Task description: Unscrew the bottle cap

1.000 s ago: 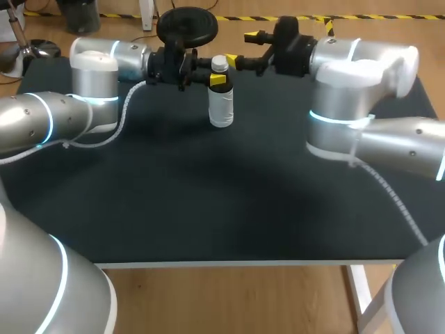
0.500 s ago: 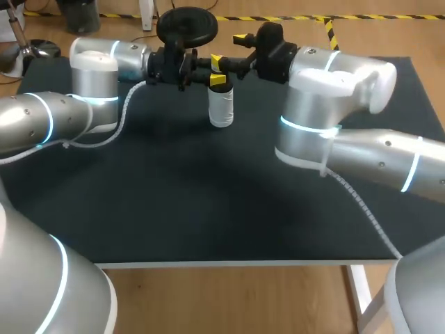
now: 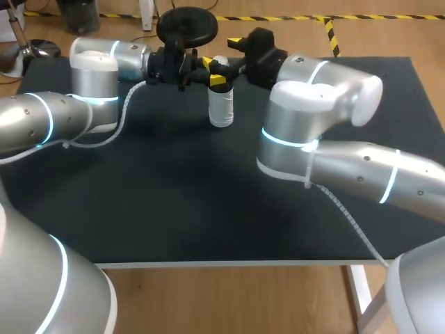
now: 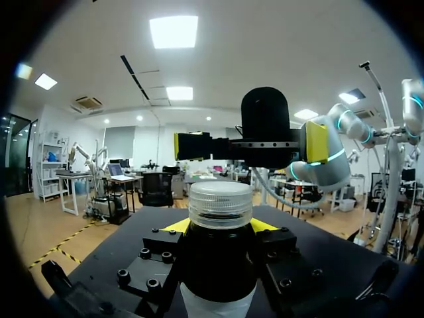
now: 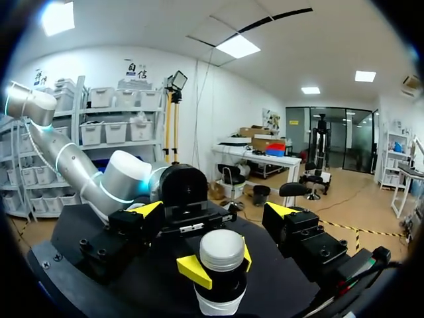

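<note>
You are looking at the dark, white-wrapped bottle [image 3: 221, 108] standing upright at the far side of the black table mat [image 3: 174, 195]. Its long axis is running vertically, with the pale screw cap [image 3: 219, 62] pointing up. Your left gripper [image 4: 218, 226] is clamping the dark neck [image 4: 218, 262] just below the cap. Your right gripper [image 5: 213, 211] is hanging with its fingers spread wide either side of the cap, touching nothing. Only the wrist views are showing that gap. What the bottle is holding is not showing.
</note>
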`<state>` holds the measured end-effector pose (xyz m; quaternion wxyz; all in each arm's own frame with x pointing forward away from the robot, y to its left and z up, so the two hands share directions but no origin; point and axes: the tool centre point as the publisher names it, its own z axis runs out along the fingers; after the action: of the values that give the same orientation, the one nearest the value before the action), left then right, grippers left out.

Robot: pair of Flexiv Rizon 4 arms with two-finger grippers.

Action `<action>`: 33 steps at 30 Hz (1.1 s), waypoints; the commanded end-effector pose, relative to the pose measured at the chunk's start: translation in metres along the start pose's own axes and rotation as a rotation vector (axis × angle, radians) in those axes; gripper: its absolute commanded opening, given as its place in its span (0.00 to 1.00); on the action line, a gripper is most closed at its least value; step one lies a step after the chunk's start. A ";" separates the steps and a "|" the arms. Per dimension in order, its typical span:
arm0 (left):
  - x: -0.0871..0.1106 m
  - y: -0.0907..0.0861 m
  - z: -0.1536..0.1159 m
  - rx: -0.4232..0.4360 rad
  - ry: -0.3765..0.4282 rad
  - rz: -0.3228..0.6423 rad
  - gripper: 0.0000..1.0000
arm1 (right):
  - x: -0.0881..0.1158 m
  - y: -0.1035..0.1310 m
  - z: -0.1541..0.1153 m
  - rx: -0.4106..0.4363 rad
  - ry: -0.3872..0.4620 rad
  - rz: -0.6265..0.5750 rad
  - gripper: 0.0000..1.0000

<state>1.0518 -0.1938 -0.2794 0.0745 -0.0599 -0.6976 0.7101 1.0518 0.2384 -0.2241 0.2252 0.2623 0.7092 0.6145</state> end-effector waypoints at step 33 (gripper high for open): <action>0.001 -0.001 0.000 -0.002 -0.002 0.000 0.00 | -0.004 -0.027 0.009 -0.045 -0.123 0.084 1.00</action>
<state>1.0518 -0.1937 -0.2794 0.0744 -0.0599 -0.6976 0.7101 1.0575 0.2399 -0.2498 0.2478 0.3251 0.6713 0.6182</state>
